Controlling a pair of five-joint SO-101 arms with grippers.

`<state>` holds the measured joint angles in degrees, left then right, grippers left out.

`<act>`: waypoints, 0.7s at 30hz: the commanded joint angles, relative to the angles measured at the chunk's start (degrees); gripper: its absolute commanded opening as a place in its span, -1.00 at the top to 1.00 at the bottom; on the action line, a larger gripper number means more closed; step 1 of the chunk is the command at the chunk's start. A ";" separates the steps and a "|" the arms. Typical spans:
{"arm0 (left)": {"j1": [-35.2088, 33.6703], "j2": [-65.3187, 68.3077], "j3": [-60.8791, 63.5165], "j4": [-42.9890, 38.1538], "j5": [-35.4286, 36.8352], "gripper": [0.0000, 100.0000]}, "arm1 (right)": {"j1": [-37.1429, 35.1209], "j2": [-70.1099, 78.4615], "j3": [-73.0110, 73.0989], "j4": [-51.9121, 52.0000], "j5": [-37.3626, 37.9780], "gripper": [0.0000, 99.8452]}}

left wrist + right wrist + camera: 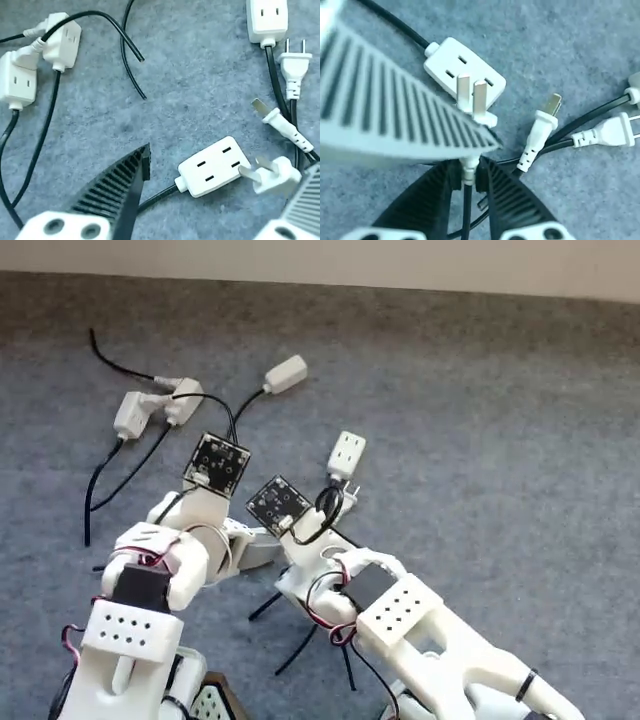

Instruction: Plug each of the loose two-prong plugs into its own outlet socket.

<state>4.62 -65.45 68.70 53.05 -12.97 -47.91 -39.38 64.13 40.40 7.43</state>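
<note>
My right gripper [468, 169] is shut on a white two-prong plug [479, 116], pinching it at the cord end. Its prongs point at a white outlet socket [465, 70] just ahead and stop a little short of the slots. In the left wrist view the same plug [274, 176] lies beside that outlet [212, 166]. My left gripper [227, 162] stands open, one finger on each side of the outlet. Two more loose plugs [295, 65] [282, 125] lie close by, beside another outlet [267, 17].
Two white outlets [128, 412] [183, 400] with white plugs at them lie at the far left on the grey carpet, and another outlet [285, 374] sits farther back. Black cords [110, 480] trail between them. A beige strip [400, 265] borders the carpet's far edge.
</note>
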 commanded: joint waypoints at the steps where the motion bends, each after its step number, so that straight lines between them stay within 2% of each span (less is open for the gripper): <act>1: -2.42 0.66 0.66 -4.84 0.53 0.14 | -0.75 -2.07 -1.27 0.66 -0.53 0.99; 10: -3.30 0.66 3.65 -6.86 0.44 0.14 | -0.40 -2.07 -11.74 8.66 -0.26 0.99; 14: -0.66 0.57 5.23 -6.68 0.44 0.14 | -0.22 -2.07 -15.08 9.36 -0.18 0.99; 21: -0.31 0.48 5.58 -6.68 0.44 0.14 | 1.80 -2.07 -24.75 17.27 1.85 0.99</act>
<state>1.98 -65.63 74.07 46.46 -12.70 -48.00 -39.21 47.87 56.40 8.40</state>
